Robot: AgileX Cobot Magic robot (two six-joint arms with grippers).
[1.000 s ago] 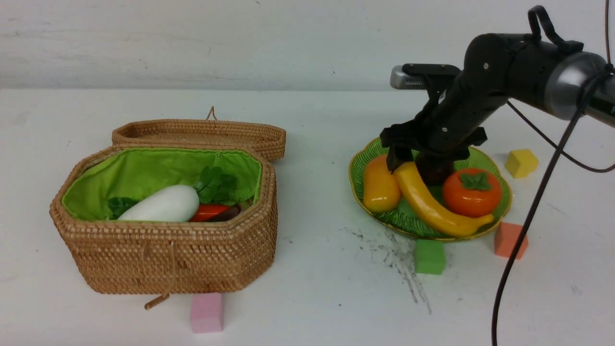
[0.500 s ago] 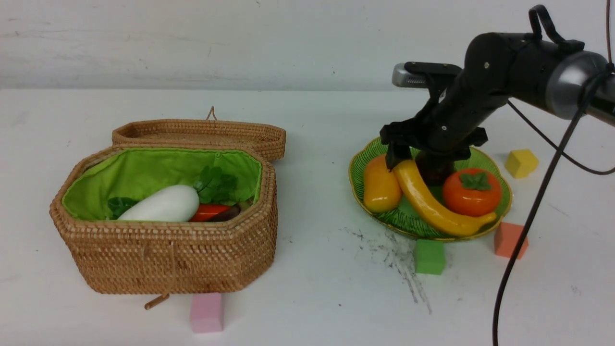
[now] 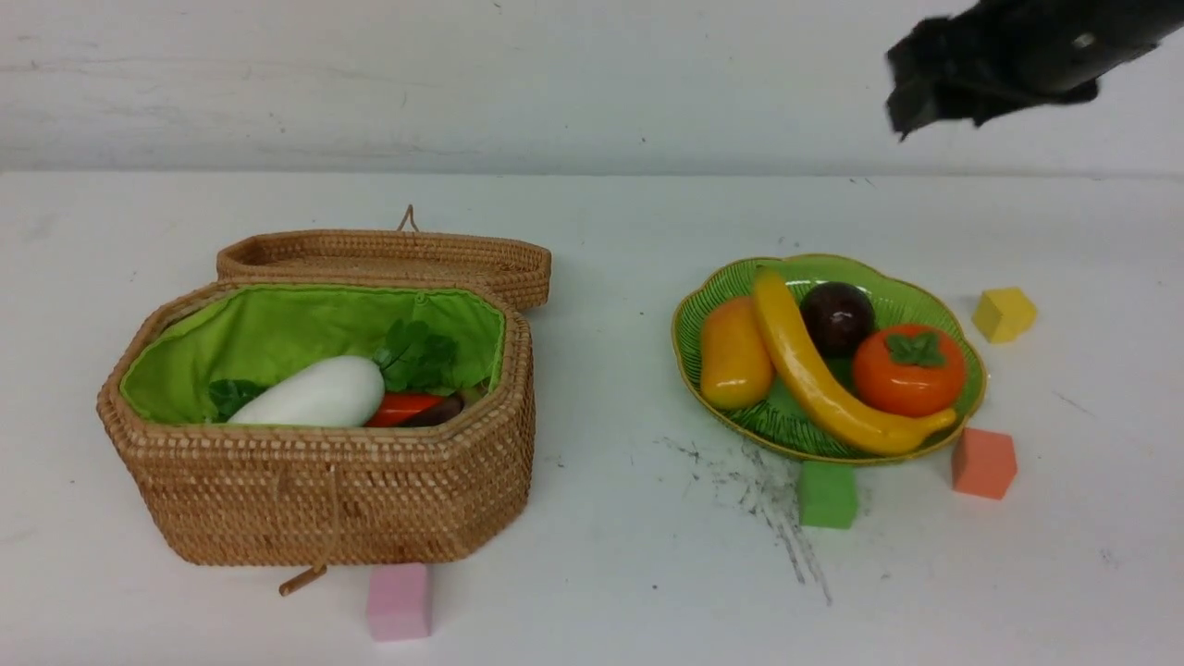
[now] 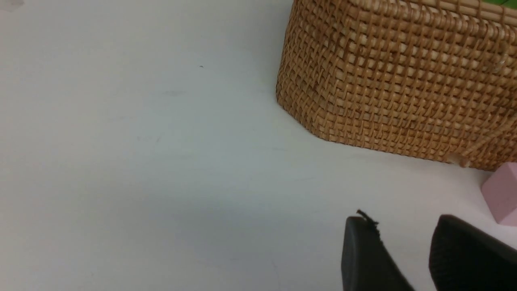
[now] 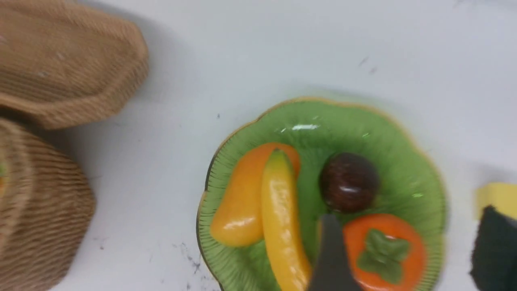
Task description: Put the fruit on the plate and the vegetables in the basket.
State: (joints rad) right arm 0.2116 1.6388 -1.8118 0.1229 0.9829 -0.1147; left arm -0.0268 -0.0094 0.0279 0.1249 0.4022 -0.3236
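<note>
The green plate (image 3: 925,305) holds the fruit: a mango (image 3: 733,351), a banana (image 3: 819,379), a dark maroon ball (image 3: 837,317) and a persimmon (image 3: 908,370). In the open basket (image 3: 324,499) lie the vegetables: a white radish (image 3: 310,393), a carrot (image 3: 402,407) and an eggplant (image 3: 437,412). My right gripper (image 3: 916,83) hangs blurred, high above and behind the plate. In the right wrist view it (image 5: 410,216) is open and empty, over the plate (image 5: 323,121). My left gripper (image 4: 400,222) is open and empty, low beside the basket's outer wall (image 4: 396,81).
Foam cubes lie around the plate: yellow (image 3: 1004,314), orange (image 3: 983,462) and green (image 3: 827,494). A pink cube (image 3: 398,601) sits in front of the basket. The basket's lid (image 3: 388,259) lies folded back behind it. Dark scuff marks (image 3: 768,499) streak the white table.
My right arm has lifted off the plate, up and to the right, uncovering the maroon ball. The fruit and the basket's contents stay put.
</note>
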